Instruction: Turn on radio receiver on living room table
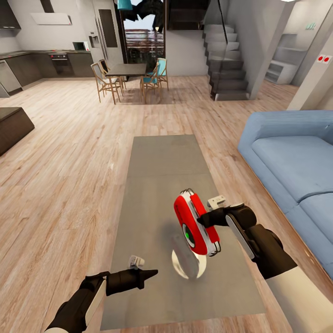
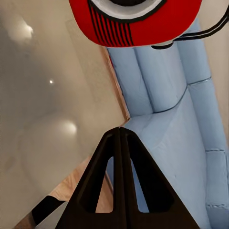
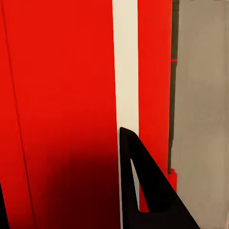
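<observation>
The radio receiver [image 1: 196, 225] is lifted above the near half of the table [image 1: 166, 157], tilted, with its round green-centred dial facing the left edge and its thin handle at the top. The right gripper [image 1: 202, 220] has its fingers clamped across the red body from the side toward the sofa [image 1: 296, 162]; in the right wrist view one dark finger [image 3: 143, 191] lies flat against the red shell and its white trim stripe. Below the radio, on the grey-taupe top, sits a pale round disc [image 1: 187, 263], close to the near edge. The left gripper [image 1: 150, 274] hovers over the near left part of the table with its two fingers pressed together to a point, holding nothing; in the left wrist view those fingers [image 2: 119, 191] aim toward the radio's red front face, apart from it. Beyond the far edge of the table, light wood plank floor [image 1: 69, 138] runs to a dark dining table [image 1: 126, 69] with wooden chairs and a staircase [image 1: 226, 64].
</observation>
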You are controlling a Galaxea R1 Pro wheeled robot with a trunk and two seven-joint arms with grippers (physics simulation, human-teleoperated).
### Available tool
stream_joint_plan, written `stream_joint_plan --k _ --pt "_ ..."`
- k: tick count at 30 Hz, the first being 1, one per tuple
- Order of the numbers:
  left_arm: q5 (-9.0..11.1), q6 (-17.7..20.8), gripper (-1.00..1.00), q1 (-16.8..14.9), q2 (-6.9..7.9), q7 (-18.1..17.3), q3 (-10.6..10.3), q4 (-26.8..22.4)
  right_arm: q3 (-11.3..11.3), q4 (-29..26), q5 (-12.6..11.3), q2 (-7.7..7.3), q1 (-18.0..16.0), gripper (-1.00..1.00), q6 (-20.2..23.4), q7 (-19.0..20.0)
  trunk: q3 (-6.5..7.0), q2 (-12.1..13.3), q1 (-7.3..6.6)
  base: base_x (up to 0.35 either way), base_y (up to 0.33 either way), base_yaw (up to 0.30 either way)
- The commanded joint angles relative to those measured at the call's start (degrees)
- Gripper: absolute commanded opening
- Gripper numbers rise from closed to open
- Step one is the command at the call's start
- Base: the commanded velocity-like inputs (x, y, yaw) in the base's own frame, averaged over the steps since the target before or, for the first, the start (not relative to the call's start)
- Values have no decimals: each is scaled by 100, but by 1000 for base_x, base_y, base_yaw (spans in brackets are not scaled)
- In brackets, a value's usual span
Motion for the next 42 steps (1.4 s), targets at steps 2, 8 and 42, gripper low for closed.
stream_joint_plan --k 2,8,42 --pt "0 0 -100 0 0 12 0 1 -16 -74 -21 5 -1 -100 1 -3 0 0 0 0 0 0" --pt "0 0 -100 0 10 198 -4 1 -68 -657 -6 39 -1 -100 1 4 0 0 0 0 0 0" --pt "15 0 -100 0 70 313 6 122 -129 -420 -45 -21 -1 -100 1 32 0 0 0 0 0 0"
